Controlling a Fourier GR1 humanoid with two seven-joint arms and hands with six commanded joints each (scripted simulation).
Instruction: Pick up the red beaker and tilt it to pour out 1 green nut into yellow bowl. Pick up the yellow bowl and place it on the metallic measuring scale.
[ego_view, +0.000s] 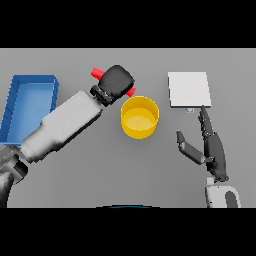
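Your red beaker (97, 73) tipped sideways in the curled left hand (116, 80), its lower end at the yellow bowl (140, 117) rim, metallic measuring scale (188, 89) to the bowl's right across bare grey table (150, 170), right hand (212, 147) below the scale with fingers straight and empty, blue tray (30, 102) at your left edge beside the forearm.

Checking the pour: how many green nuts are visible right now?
0. None shows in the yellow bowl or on the table. Any could be hidden inside the red beaker, gripped and tilted by the left hand.
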